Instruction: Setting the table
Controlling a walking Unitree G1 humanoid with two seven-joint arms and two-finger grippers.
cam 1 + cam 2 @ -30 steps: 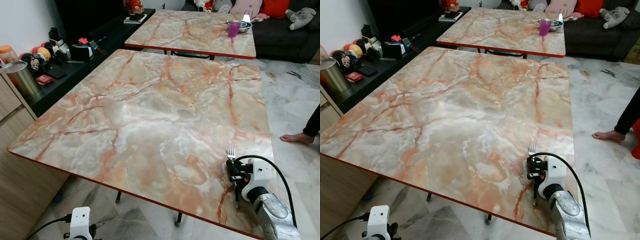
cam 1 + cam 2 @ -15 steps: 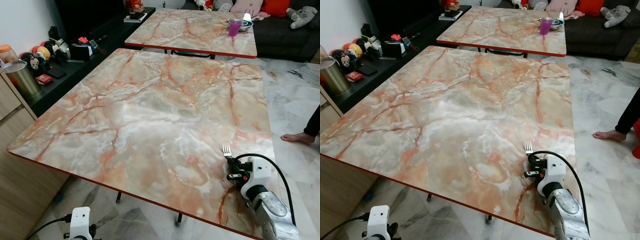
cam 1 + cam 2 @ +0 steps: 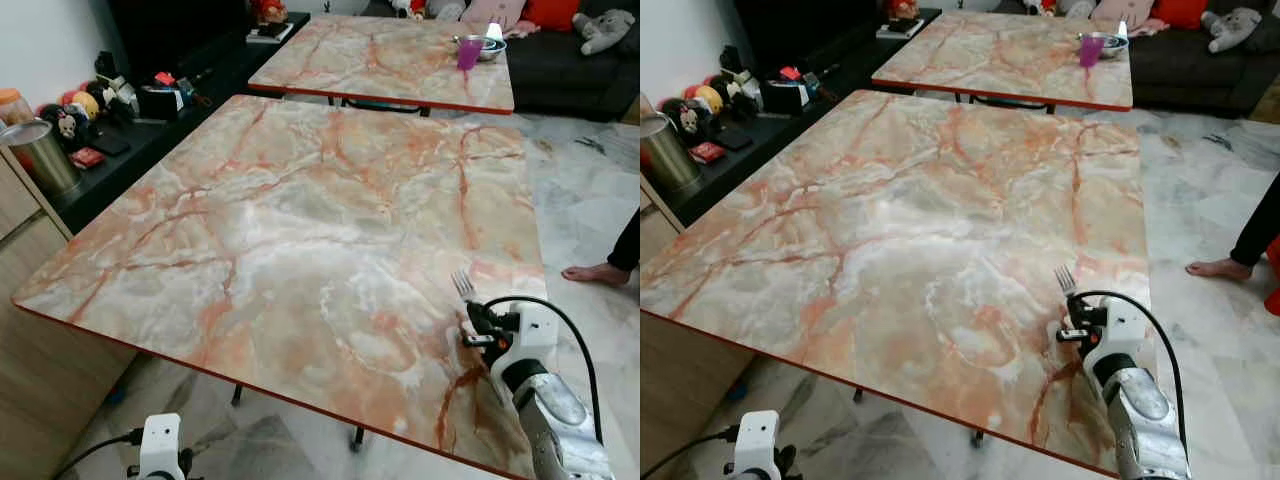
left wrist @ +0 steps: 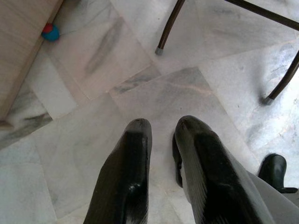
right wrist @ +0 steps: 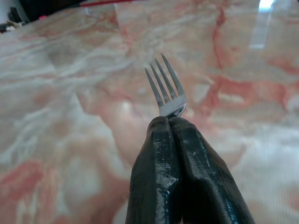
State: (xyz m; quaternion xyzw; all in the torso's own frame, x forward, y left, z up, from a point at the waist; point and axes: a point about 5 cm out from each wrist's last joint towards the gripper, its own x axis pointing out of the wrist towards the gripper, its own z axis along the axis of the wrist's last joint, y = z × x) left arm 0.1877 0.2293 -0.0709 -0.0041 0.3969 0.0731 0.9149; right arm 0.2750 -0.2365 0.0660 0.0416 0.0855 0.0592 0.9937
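Observation:
A silver fork [image 3: 461, 284] is pinched by its neck in my right gripper [image 3: 478, 322], tines pointing away across the table. It hangs just over the near right corner of the big orange-veined marble table [image 3: 300, 220]. In the right wrist view the black fingers [image 5: 156, 154] are pressed together on the fork [image 5: 166, 88], which stands slightly above the marble. My left gripper [image 4: 163, 128] hangs idle below the table over the floor, with a narrow gap between its fingers and nothing in it.
A second marble table [image 3: 390, 70] stands behind, carrying a purple cup [image 3: 468, 54] and a metal bowl [image 3: 487, 46]. A cluttered black sideboard [image 3: 130, 105] and a metal canister [image 3: 42, 155] are at left. A person's bare foot [image 3: 595, 273] rests on the floor at right.
My right gripper has carried the fork slightly farther onto the table and to the right, and lifted its handle off the marble. The left arm has not moved.

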